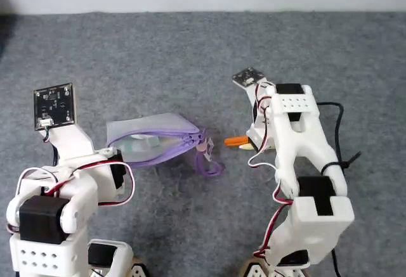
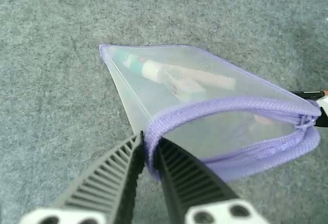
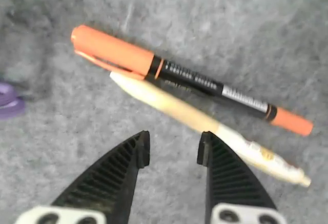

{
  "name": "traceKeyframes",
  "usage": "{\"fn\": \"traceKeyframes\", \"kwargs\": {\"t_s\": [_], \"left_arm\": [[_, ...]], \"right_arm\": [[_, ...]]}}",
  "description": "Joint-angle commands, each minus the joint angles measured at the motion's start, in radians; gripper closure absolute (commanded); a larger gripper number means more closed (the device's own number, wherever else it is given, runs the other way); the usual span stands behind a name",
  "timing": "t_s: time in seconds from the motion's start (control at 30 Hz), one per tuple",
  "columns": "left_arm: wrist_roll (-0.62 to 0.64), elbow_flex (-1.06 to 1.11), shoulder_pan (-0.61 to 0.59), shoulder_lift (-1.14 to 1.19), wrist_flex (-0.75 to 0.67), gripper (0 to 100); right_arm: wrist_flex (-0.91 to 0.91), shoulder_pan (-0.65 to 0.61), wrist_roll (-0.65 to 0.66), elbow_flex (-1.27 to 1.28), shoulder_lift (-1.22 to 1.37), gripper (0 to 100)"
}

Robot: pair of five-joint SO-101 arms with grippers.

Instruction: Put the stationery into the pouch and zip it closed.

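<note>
Purple-trimmed pouch (image 1: 155, 139), orange marker (image 3: 169, 73), cream pen (image 3: 205, 124)

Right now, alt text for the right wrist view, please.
The right gripper is open, close to an orange-capped marker and a cream pen lying side by side on grey carpet. A purple strap shows at the edge.
</note>
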Motion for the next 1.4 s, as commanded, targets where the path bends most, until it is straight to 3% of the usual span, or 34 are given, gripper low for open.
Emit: {"fn": "traceKeyframes", "kwargs": {"t_s": [0.0, 0.57, 0.77, 1.07, 1.17, 1.37], "left_arm": [[0.012, -0.005, 0.002, 0.012, 0.002, 99], [0.012, -0.005, 0.002, 0.014, 0.002, 99], [0.012, -0.005, 0.002, 0.014, 0.002, 99], [0.012, -0.005, 0.002, 0.014, 0.002, 99], [0.012, -0.005, 0.002, 0.014, 0.002, 99], [0.012, -0.005, 0.002, 0.014, 0.002, 99]], "right_arm": [[-0.047, 0.008, 0.021, -0.044, 0.012, 84.4], [-0.12, -0.021, 0.058, -0.046, 0.18, 85.2], [-0.12, -0.016, 0.061, -0.046, 0.18, 97.3], [-0.111, -0.016, 0.057, -0.046, 0.122, 98.6], [-0.111, -0.016, 0.057, -0.044, 0.094, 96.6], [-0.093, -0.019, 0.061, -0.041, 0.093, 77.1]]}}
